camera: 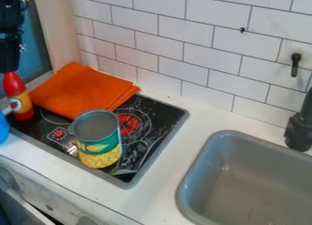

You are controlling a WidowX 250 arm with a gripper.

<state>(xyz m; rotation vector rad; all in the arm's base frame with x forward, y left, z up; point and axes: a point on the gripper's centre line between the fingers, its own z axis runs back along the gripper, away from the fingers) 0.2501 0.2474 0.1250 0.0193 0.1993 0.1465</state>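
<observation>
My gripper (9,60) hangs down at the upper left edge of the camera view. Directly beneath it is a red and yellow bottle (22,103) with a red top, upright at the left end of the black stove top (159,111). The bottle's top meets the gripper's lower end; whether it is held cannot be told. To the right of the bottle lies a folded orange cloth (82,88), partly over the stove's back edge. An open, empty-looking can (99,146) with a green and yellow label stands upright on the stove's front part.
A grey sink (204,151) is set into the white counter at the right, with a black faucet (299,130) behind it. A white tiled wall (183,51) runs along the back. Part of a blue object (3,128) shows at the left edge, near the bottle.
</observation>
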